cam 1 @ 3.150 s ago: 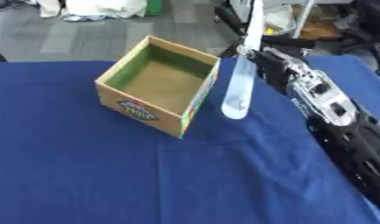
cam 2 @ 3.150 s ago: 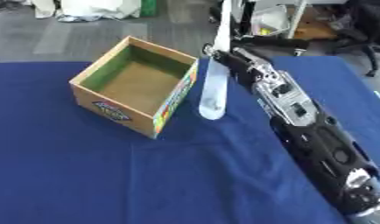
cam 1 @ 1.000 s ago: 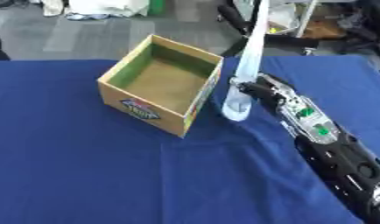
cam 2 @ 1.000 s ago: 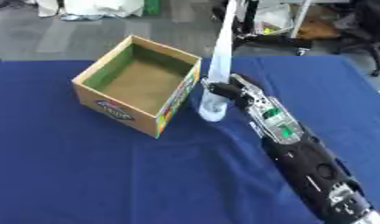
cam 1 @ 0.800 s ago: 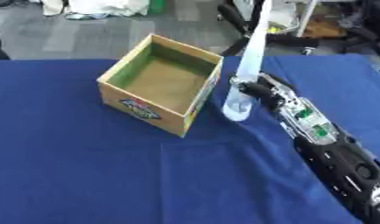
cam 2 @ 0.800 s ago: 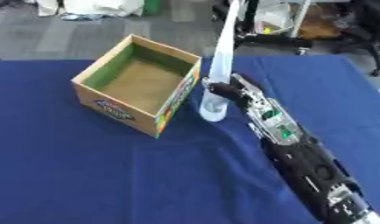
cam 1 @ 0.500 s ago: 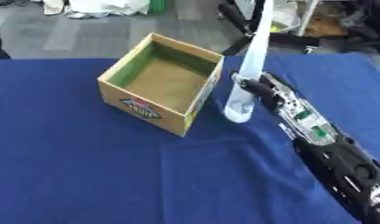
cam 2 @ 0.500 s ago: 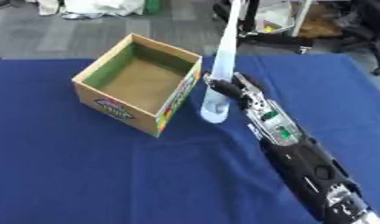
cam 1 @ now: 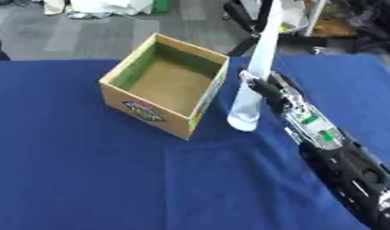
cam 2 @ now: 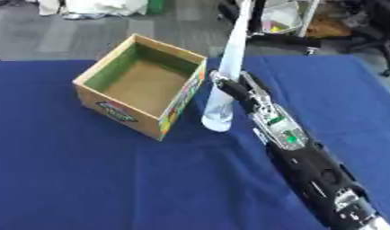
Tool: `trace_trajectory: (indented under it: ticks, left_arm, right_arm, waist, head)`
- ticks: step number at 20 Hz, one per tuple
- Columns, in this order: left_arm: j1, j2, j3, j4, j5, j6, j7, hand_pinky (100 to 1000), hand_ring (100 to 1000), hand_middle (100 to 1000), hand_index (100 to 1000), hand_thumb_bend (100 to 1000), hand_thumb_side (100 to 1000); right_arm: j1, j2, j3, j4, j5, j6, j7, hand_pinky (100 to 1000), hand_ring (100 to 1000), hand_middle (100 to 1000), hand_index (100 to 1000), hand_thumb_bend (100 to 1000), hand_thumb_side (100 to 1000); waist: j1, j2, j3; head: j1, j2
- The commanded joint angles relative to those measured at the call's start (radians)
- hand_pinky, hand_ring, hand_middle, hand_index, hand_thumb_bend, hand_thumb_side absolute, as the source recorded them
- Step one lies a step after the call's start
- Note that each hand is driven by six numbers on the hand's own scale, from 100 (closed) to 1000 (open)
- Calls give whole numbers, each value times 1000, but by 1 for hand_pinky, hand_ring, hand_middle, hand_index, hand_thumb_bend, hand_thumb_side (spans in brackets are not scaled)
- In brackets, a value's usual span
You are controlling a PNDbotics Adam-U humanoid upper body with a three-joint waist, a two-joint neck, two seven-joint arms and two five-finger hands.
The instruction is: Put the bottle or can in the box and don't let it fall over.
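Desk point(cam 1: 88, 179): covered in deep blue cloth, matt, with soft creases. Box point(cam 1: 163, 90): light brown wood, matt; dull green lining on the inner walls, plain brown floor, and a printed coloured label on the outer face. Bottle point(cam 1: 253, 85): pale, translucent plastic with a smooth, faintly glossy surface. Right hand point(cam 1: 265, 87): black, hard-looking casing with silvery parts, slightly shiny. Floor point(cam 1: 88, 36): grey, matt.

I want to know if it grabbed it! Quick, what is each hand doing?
Right hand: against the tall pale bottle; its fingers are closed round it.
Left hand: not in view.
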Motion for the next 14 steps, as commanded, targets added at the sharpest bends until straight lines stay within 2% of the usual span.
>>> trace_trajectory:
  ticks: [1,5,6,7,14]
  left_arm:
    - [-11,20,4,-15,3,-1,-3,912,1000,1000,777,401,633]
    - [-10,21,5,-15,2,-1,-2,911,1000,1000,777,402,634]
    - [-9,22,5,-15,3,-1,-1,911,1000,1000,777,402,633]
    - [-9,22,6,-15,3,-1,-1,911,1000,1000,777,402,633]
    - [-19,22,6,-24,6,2,9,911,1000,1000,776,408,628]
  right_arm:
    - [-26,-39,-18,-48,-42,-28,-18,897,552,633,215,100,470]
    - [-31,-60,-25,-118,-93,-67,-42,874,510,607,212,100,470]
    - [-33,-68,-25,-136,-104,-76,-45,873,502,598,210,100,518]
    - [-37,-76,-25,-154,-114,-82,-47,873,502,598,210,100,470]
    - [-98,-148,-22,-234,-187,-111,-43,908,482,562,207,100,470]
  waist:
    - [4,-18,-1]
    - [2,-20,-3]
    - [1,-21,-3]
    - [1,-22,-3]
    - [-11,-31,2]
  head:
    - [2,-3]
    - [4,0]
    - [4,1]
    - [5,2]
    - [-7,8]
